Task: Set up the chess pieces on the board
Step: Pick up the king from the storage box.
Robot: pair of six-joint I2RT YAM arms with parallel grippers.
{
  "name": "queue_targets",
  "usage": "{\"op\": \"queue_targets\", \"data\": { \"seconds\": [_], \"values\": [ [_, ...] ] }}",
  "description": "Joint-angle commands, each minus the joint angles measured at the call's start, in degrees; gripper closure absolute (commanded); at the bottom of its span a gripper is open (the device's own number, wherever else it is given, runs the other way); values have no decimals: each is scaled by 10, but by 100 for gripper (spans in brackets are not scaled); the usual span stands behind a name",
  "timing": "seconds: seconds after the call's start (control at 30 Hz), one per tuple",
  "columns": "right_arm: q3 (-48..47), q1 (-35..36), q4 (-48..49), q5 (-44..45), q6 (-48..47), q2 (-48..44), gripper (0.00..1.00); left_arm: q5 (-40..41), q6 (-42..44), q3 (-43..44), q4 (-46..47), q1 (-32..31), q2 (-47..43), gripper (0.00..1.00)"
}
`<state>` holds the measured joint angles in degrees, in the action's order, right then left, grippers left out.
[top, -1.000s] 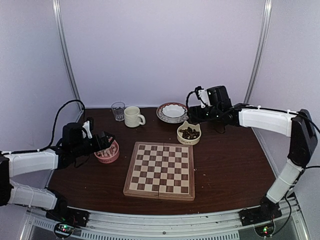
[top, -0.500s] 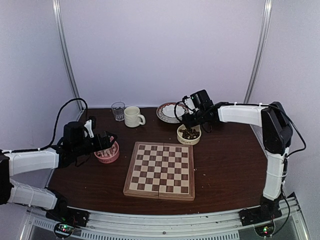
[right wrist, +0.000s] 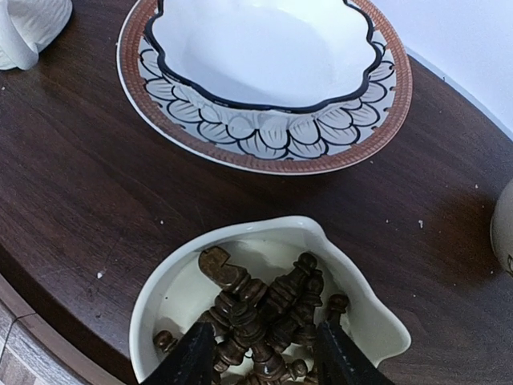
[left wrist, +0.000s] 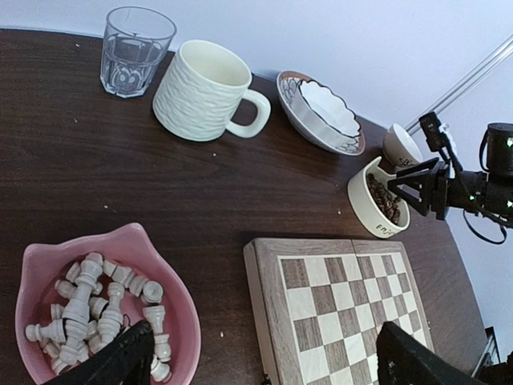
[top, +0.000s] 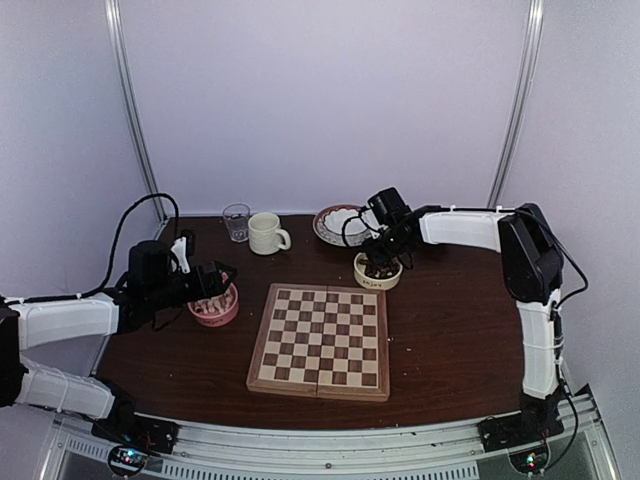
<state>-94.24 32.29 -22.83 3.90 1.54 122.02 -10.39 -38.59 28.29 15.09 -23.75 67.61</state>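
The right hand (right wrist: 268,362) hangs over a cream bowl (right wrist: 240,228) near the counter's (top: 455,325) far edge. Its fingers stand partly apart astride the heaped dark chess pieces (right wrist: 256,309); whether they grip one I cannot tell. A patterned dish (right wrist: 264,132) sits just behind the bowl. The board (top: 320,340) lies mid-counter, with open wood to its right. The left hand (top: 215,283) gapes wide and holds nothing above a pink bowl (left wrist: 120,241) of pale pieces (left wrist: 96,301). The cream bowl's side lettering reads "Enjoy".
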Motion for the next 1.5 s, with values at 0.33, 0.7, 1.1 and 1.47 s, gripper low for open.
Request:
{"op": "queue_targets", "data": {
  "seconds": [0.33,0.7,1.1,1.47],
  "values": [
    [-66,13,-61,47,-7,57,57,-2,12,21,5,-4,-6,3],
    [-78,15,-73,70,-7,72,63,-2,12,23,0,-5,-6,4],
    [-83,20,-73,68,-7,69,76,-1,12,26,-6,-5,-6,3],
    [1,26,8,66,-4,-11,82,-3,10,26,-7,-5,-4,3]
  ]
}}
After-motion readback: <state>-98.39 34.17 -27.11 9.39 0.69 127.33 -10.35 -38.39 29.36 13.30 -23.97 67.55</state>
